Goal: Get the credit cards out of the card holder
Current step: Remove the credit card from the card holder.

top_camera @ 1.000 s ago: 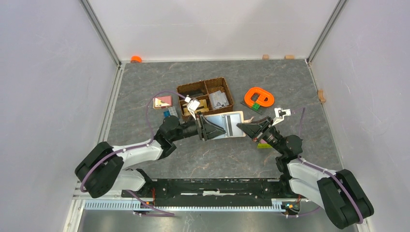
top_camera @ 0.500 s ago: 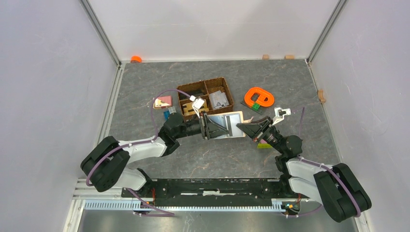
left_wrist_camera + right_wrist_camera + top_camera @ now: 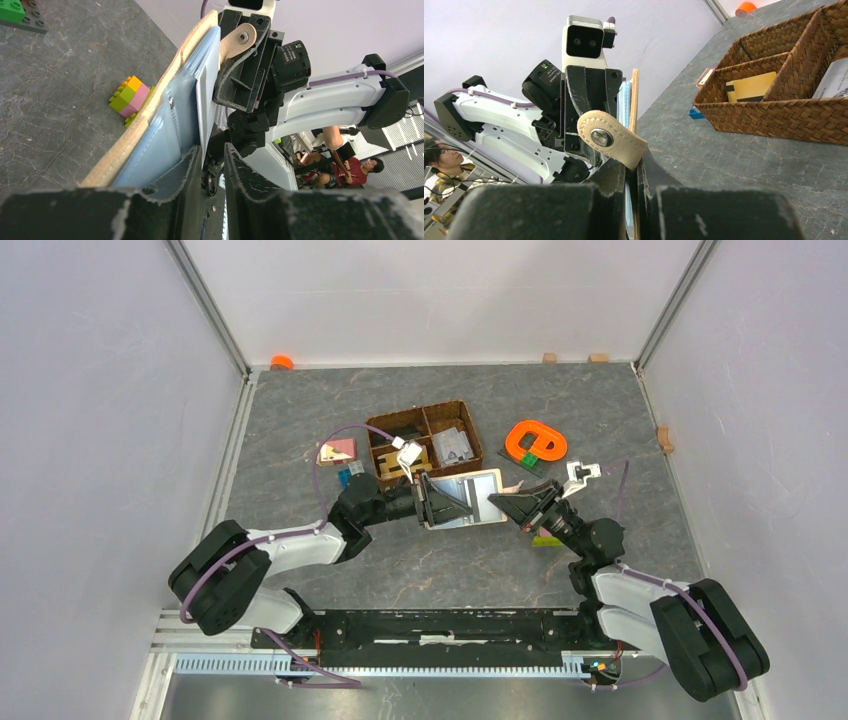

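The beige card holder point(image 3: 484, 492) is held open and inside up above the table between both grippers. In the left wrist view its pale blue inside point(image 3: 150, 130) faces my left gripper point(image 3: 214, 165). The left jaws stand a narrow gap apart around the edge of a pale card point(image 3: 206, 100) that sticks out of a pocket. My right gripper point(image 3: 630, 175) is shut on the holder's edge point(image 3: 634, 95) just below the snap tab point(image 3: 611, 139). From above, the left gripper point(image 3: 447, 502) and the right gripper point(image 3: 508, 505) face each other.
A brown woven divided basket point(image 3: 425, 418) stands just behind the holder and holds a yellow card point(image 3: 749, 86) and other items. An orange object point(image 3: 536, 442) lies at the back right. A small brick block point(image 3: 131, 95) lies under the right arm. A pink item point(image 3: 337, 451) lies left of the basket.
My left gripper has slid a little to the right along the open holder, further over the card. The right gripper and the holder have barely moved.
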`<state>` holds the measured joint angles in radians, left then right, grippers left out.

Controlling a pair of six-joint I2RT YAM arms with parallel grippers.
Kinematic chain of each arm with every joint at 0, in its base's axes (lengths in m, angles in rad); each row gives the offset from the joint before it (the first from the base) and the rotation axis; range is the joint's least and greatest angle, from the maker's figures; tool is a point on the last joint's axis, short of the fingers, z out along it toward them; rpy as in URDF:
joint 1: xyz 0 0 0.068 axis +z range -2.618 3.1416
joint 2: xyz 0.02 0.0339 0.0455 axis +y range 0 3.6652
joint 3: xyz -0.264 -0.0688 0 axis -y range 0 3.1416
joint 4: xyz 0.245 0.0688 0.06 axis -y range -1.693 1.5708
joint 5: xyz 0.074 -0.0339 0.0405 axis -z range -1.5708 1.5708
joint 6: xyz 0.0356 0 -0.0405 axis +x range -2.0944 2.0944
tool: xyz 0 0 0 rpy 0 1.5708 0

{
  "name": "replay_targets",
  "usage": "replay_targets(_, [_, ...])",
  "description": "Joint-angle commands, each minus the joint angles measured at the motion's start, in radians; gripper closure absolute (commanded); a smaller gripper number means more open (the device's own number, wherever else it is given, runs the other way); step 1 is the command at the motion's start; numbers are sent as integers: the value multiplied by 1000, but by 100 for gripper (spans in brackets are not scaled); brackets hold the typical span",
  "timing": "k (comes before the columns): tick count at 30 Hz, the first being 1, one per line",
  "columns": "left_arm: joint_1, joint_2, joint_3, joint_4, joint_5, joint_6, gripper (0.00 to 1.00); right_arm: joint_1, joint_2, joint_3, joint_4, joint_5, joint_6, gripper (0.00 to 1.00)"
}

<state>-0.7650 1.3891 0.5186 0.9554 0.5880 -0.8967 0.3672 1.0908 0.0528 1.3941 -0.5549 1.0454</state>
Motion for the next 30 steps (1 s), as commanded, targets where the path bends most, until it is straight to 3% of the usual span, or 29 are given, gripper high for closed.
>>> replay_targets(1, [-7,-11,11,114,31,-28,75,22,-28,41,-119,11,-89,100])
replay_targets(9, [-6,-11,-2,147,22,-33,71,65,27,65,-61,-27,-76,100])
replay_targets(12, [2,-18,-16,142,-1,-28,87,65,25,61,-35,-28,-62,99])
replay_targets(15, [21,-27,-33,135,-25,-36,95,61,4,50,-54,-9,-67,82])
replay_targets(16, [27,-27,-36,136,-27,-42,96,57,-1,47,-56,-3,-67,80])
replay_targets(30, [50,-4,-37,149,-14,-76,97,-6,73,6,130,-40,69,92])
